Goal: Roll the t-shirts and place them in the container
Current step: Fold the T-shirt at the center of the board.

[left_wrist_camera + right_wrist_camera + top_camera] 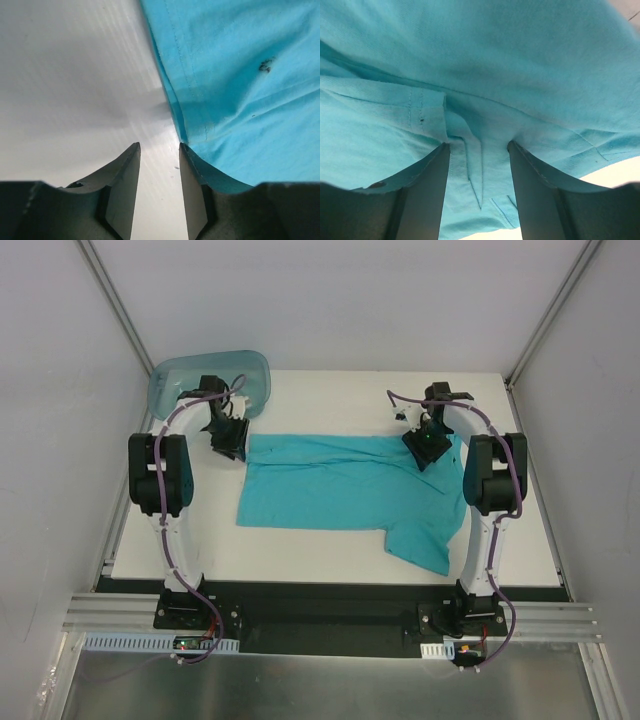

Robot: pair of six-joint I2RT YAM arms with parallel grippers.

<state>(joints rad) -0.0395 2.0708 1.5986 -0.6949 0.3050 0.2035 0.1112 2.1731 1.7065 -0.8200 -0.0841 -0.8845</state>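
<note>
1. Partly hidden behind the left arm (160,472): the bin (190,375), just past the far left corner of the t-shirt (330,485).
2. Covered by the right gripper (425,452): the t-shirt's far right corner.
3. Cut off by the left wrist view's top and right edges: the t-shirt (240,75).
4. Too small to tell: a dark speck (266,65) on the t-shirt.

Open table (300,555) lies nearside of the t-shirt (340,485); bin (185,375) blocks far-left corner.
</note>
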